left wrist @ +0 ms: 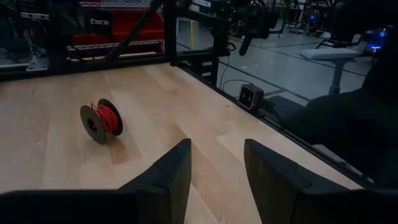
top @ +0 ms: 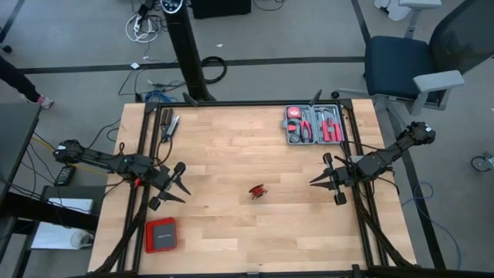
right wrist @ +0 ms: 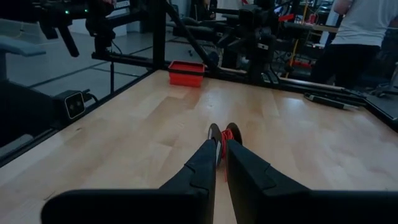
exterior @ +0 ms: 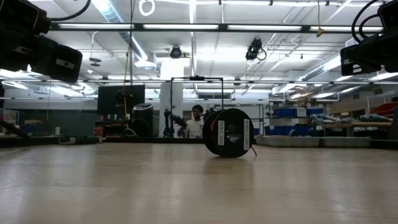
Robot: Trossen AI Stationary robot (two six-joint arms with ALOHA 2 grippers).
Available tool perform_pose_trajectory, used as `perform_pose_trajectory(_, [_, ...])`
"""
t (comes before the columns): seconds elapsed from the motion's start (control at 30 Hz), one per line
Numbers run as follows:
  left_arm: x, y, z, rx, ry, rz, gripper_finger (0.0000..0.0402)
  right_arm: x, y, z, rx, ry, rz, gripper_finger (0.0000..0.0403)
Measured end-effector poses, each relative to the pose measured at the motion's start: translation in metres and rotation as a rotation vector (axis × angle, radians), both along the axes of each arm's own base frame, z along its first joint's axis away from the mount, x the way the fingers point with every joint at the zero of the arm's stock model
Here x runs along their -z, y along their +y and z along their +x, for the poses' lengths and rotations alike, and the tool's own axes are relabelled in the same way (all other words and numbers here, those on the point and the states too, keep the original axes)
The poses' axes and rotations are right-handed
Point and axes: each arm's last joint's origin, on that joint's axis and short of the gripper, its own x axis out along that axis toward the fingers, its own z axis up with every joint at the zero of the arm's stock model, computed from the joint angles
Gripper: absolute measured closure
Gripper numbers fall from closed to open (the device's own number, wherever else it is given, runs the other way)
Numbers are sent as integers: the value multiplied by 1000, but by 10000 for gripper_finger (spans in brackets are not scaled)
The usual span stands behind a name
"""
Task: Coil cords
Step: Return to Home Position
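My left hand (left wrist: 217,146) is open, the right hand (right wrist: 222,132) nearly closed and empty. I fear the spool (top: 258,191), standing on its rims, rolls and loosens the red cord (left wrist: 109,118).

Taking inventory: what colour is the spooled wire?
Red: thin red wire on a black round spool; left wrist view.
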Motion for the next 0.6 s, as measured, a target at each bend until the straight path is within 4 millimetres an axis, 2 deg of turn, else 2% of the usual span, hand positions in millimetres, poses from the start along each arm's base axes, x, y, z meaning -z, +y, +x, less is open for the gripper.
perform_pose_trajectory(0.6, [-6,0,1,0,-64,-17,250,0,0,0,0,0,0,368])
